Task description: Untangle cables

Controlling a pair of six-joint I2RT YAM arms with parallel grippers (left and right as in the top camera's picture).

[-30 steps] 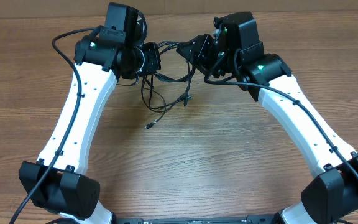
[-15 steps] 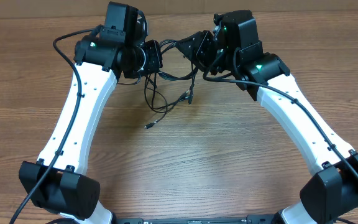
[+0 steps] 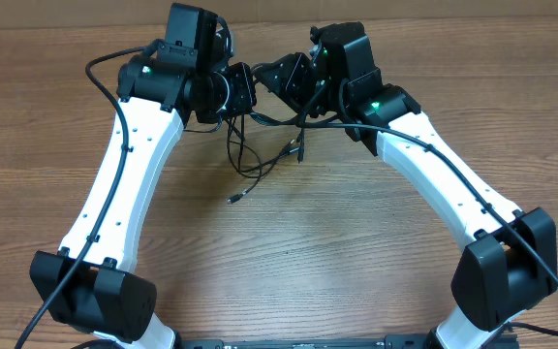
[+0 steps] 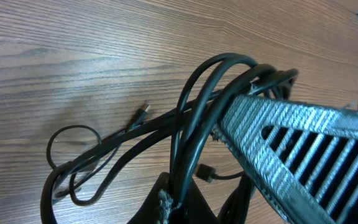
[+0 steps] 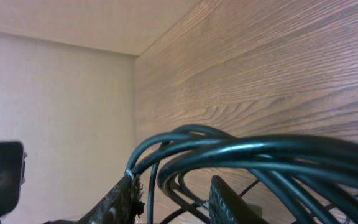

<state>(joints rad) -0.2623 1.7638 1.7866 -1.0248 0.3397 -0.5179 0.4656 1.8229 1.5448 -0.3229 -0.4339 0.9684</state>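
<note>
Now the right gripper [image 3: 281,78] has shifted leftward, holding the cables [image 5: 260,152].

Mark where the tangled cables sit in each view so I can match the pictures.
Overhead: the cables are at upper centre, strung between the left fingers and the right fingers, with loops trailing below.
Left wrist: the cables cross the middle, from lower left up past the ribbed left fingers.
Right wrist: the cables arc across the lower half, above the right fingers.
Shared landmark: the wood-grain table.

no readable text, labels or signs
</note>
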